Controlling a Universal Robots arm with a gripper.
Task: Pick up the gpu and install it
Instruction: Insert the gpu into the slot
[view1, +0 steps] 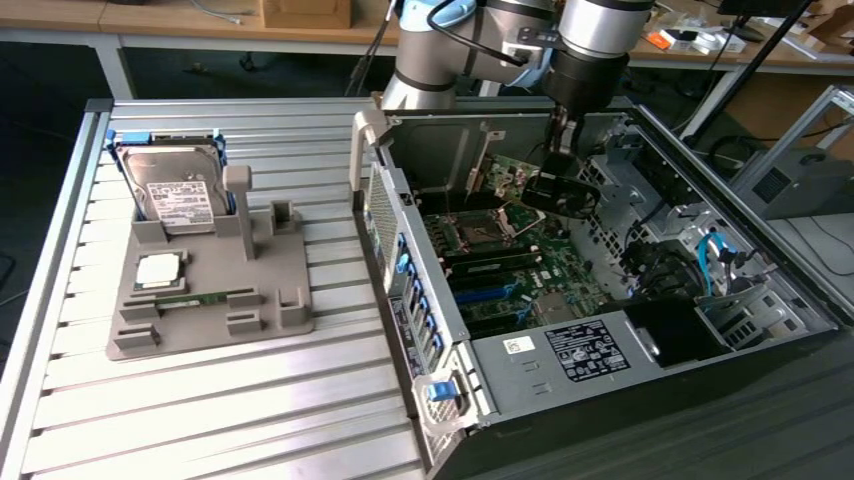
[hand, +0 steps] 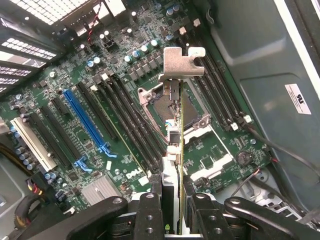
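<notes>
The gpu (hand: 181, 125) shows edge-on in the wrist view as a thin green card, with its silvery end bracket (hand: 182, 62) at the far end. My gripper (hand: 175, 202) is shut on it, a black finger (hand: 150, 210) pressing each side. The card hangs above the motherboard (hand: 100, 100), over the CPU socket (hand: 160, 102) and apart from the blue slot (hand: 85, 120). In the exterior view my gripper (view1: 558, 190) is inside the open computer case (view1: 400, 270), with the green gpu (view1: 505, 178) held above the board.
A grey parts holder (view1: 214, 300) on the slatted table carries a hard drive (view1: 174, 190), a CPU (view1: 158, 270) and a memory stick (view1: 200, 298). Case walls, a drive cage (view1: 667, 330) and cables (view1: 714, 255) crowd the board.
</notes>
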